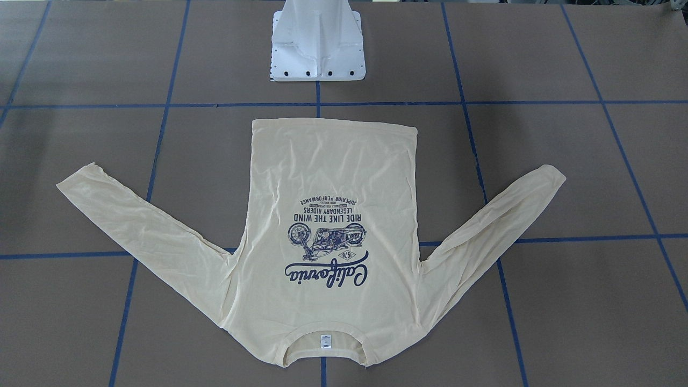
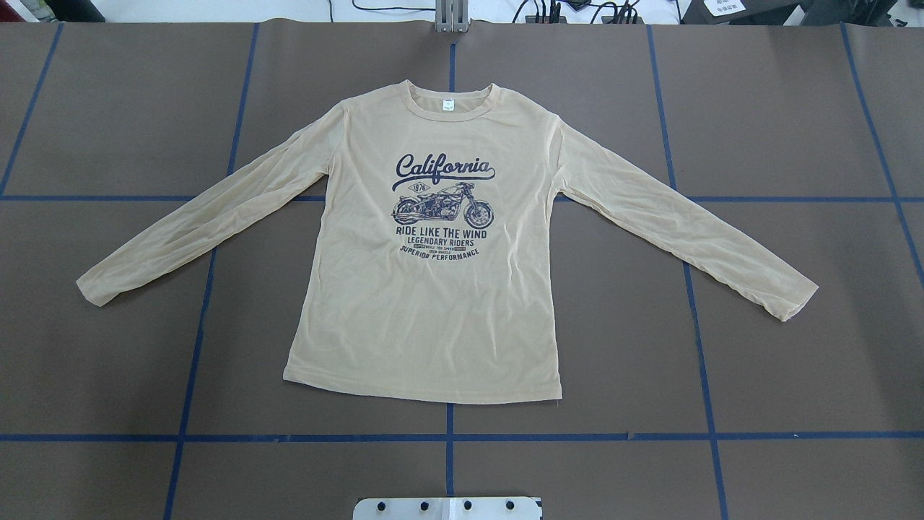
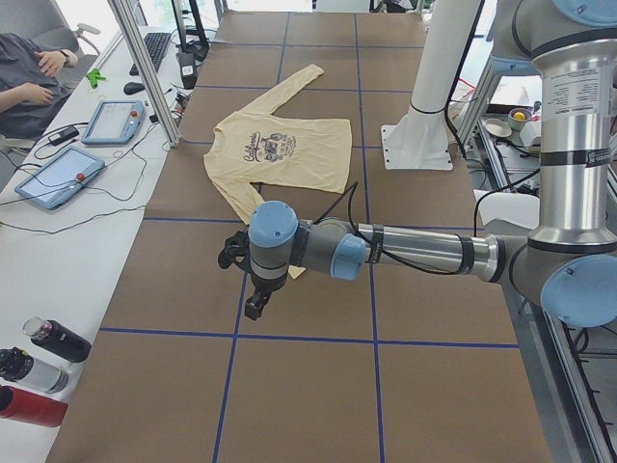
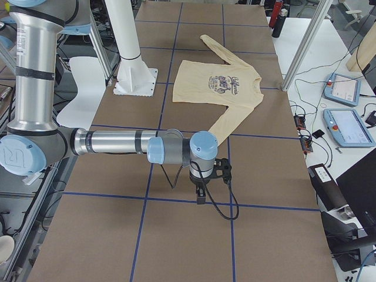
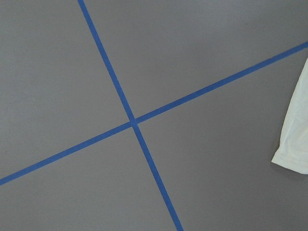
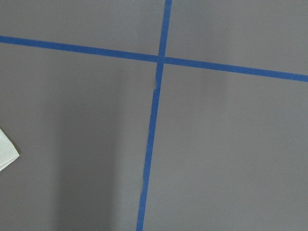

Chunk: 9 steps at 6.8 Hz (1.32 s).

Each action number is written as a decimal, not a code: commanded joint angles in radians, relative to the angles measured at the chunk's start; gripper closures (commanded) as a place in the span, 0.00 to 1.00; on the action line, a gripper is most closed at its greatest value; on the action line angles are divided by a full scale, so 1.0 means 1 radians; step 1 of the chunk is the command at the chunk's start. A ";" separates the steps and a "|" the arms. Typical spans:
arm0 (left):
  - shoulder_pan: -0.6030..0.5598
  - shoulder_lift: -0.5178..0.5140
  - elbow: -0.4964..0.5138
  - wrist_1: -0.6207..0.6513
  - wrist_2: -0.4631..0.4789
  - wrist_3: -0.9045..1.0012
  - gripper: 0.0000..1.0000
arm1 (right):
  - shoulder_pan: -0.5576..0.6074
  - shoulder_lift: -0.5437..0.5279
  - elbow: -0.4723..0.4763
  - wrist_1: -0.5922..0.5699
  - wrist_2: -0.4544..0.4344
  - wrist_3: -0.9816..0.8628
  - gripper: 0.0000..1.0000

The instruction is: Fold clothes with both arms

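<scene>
I have the pale cream-yellow long-sleeved T-shirt (image 2: 426, 303) lying flat and print-up mid-bench (image 2: 794, 361), so no fold has begun. The left gripper (image 3: 253, 307) and right gripper (image 4: 200, 194) hang near the cuffs; I cannot tell whether they are released or clenched. Next, I judge, each takes a sleeve. Print: "California", "RIDE LIKE THE WIND", "LEGENDARY RIDERS", "SUPERIOR PERFORMANCE".

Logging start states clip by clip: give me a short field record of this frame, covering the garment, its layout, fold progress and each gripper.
garment: T-shirt, pale cream-yellow, long-sleeved, navy print facing up
layout: flat on the table, both sleeves spread outward, hem toward the pedestal base, collar away from it
fold progress: no fold visible
left gripper: over bare table near one sleeve cuff, not on the shirt; open or shut cannot be told
right gripper: likewise, near the other cuff; open or shut cannot be told
</scene>
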 commanded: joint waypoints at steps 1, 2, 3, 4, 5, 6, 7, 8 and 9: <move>0.000 0.000 -0.007 -0.001 0.000 0.000 0.00 | -0.001 0.014 0.008 0.002 0.000 -0.001 0.00; 0.000 0.000 -0.007 -0.001 0.002 0.002 0.00 | 0.001 0.017 0.011 0.003 0.000 -0.001 0.00; 0.000 -0.014 -0.005 -0.001 0.002 0.005 0.00 | 0.001 0.020 0.030 0.024 0.000 -0.001 0.00; -0.003 -0.016 -0.010 -0.004 -0.005 0.011 0.00 | -0.001 0.021 0.031 0.117 -0.001 0.002 0.00; -0.003 -0.017 -0.013 -0.004 -0.002 0.012 0.00 | 0.001 0.017 0.021 0.217 -0.003 0.003 0.00; -0.003 -0.025 -0.021 -0.025 -0.002 0.014 0.00 | -0.001 0.018 0.021 0.241 -0.005 0.006 0.00; -0.006 -0.014 -0.010 -0.196 0.000 0.000 0.00 | -0.001 0.020 0.027 0.241 -0.005 0.005 0.00; -0.009 -0.023 0.010 -0.302 0.008 -0.042 0.00 | 0.001 0.046 0.026 0.241 -0.005 0.003 0.00; -0.009 -0.026 0.012 -0.376 0.008 -0.085 0.00 | 0.001 0.078 0.028 0.241 -0.005 0.003 0.00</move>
